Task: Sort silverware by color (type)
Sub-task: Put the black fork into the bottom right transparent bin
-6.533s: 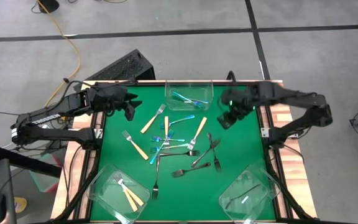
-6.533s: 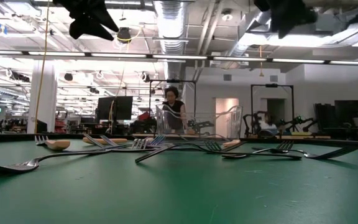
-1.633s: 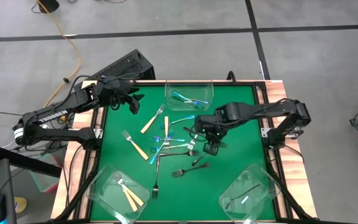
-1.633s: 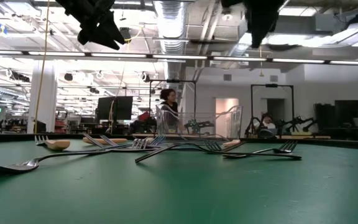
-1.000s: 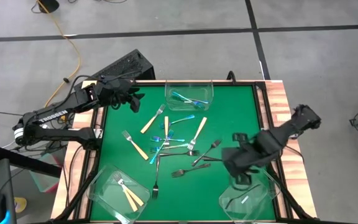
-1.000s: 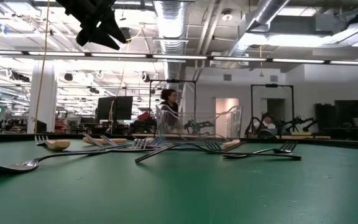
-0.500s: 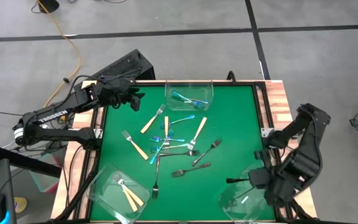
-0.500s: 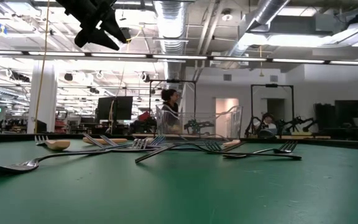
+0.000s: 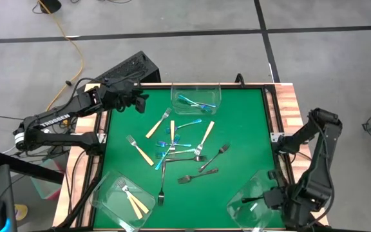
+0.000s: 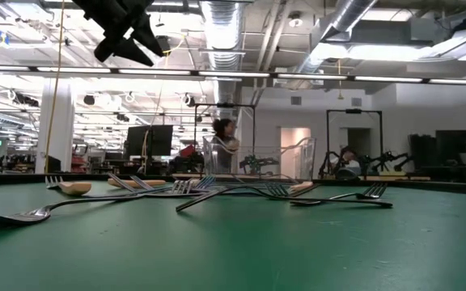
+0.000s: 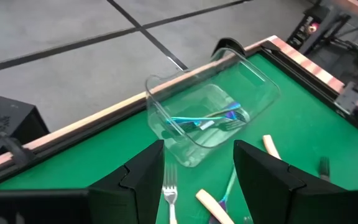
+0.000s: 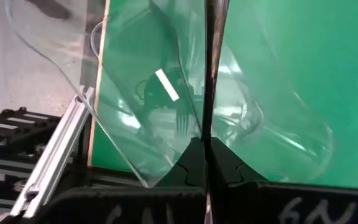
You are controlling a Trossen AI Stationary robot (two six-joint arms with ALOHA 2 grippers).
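Lying loose mid-table, the forks (image 9: pixel 172 151) form a scatter of three kinds: cream-handled, blue-handled and all dark grey, several crossing one another at the centre. Sorted so far: two cream forks (image 9: pixel 133 201) in the near-left tub (image 9: pixel 105 192), blue forks (image 9: pixel 195 102) in the far tub (image 9: pixel 218 93), and a grey fork (image 12: pixel 182 118) on the floor of the near-right tub (image 9: pixel 237 209).

Right gripper (image 9: pixel 270 196) is at the near-right corner, above that tub's rim, arm folded back along the table's right edge. Its fingers (image 12: pixel 191 165) are pressed together on a thin dark fork handle (image 12: pixel 213 68), which stands straight out over the tub.

Left gripper (image 9: pixel 137 103) hangs high over the far-left corner, jaws part open, nothing between them; it faces the far tub.

Green mat (image 9: pixel 237 129) is bordered by a wooden edge (image 9: pixel 287 116). Low view shows a person (image 10: pixel 225 141) in the room behind, beyond the far tub.
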